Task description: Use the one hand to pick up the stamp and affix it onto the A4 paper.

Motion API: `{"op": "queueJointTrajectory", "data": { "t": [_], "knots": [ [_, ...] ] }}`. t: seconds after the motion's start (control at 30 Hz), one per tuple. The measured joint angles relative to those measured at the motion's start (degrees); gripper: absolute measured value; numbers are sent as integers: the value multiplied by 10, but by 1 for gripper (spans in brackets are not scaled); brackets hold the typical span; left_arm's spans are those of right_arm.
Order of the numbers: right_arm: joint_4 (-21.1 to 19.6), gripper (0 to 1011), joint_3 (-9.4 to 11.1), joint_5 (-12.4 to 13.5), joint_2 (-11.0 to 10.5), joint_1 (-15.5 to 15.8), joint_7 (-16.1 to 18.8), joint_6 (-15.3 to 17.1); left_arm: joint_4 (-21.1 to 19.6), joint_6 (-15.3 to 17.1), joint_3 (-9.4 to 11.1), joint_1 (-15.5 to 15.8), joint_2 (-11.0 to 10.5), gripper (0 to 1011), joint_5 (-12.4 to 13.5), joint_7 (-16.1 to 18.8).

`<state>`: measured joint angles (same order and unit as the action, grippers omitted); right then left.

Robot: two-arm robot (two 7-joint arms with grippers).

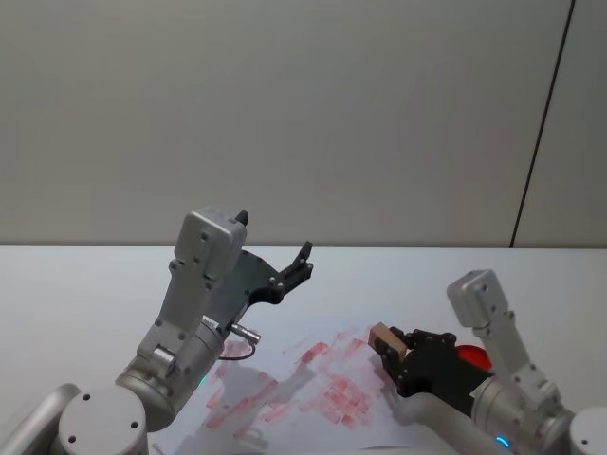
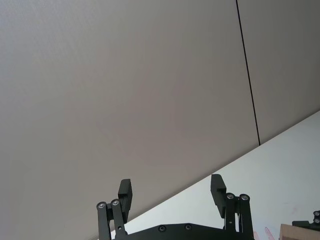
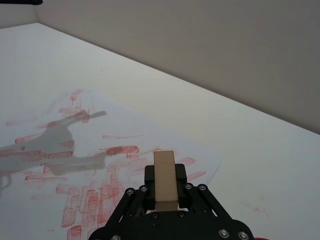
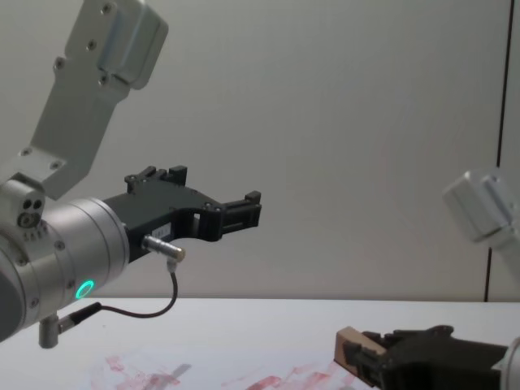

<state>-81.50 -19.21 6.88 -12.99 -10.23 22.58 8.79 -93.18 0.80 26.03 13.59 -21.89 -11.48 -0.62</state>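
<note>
My right gripper [image 1: 387,345] is shut on the stamp [image 1: 385,338], a pale tan wooden block, and holds it a little above the right side of the A4 paper [image 1: 285,389]. The same block shows between the black fingers as the stamp [image 3: 165,181] in the right wrist view and as the stamp [image 4: 354,348] low at the right in the chest view. The A4 paper [image 3: 75,165] is white with many red ink prints and smears. My left gripper [image 1: 305,258] hangs open, raised well above the table, with nothing between its fingers [image 2: 125,192].
A red pad [image 1: 471,356] lies on the white table [image 1: 76,284] just behind my right gripper. The left arm's grey body [image 4: 57,244] with a green light ring looms large at the left. A grey wall stands behind the table.
</note>
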Motion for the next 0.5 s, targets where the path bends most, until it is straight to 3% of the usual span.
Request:
{"op": "queueJointTrajectory", "data": {
  "t": [0.5],
  "knots": [
    [37,217,-16,-25,18,-13,-13,2,0,0,0,0,0,1002,0,0]
  ]
}}
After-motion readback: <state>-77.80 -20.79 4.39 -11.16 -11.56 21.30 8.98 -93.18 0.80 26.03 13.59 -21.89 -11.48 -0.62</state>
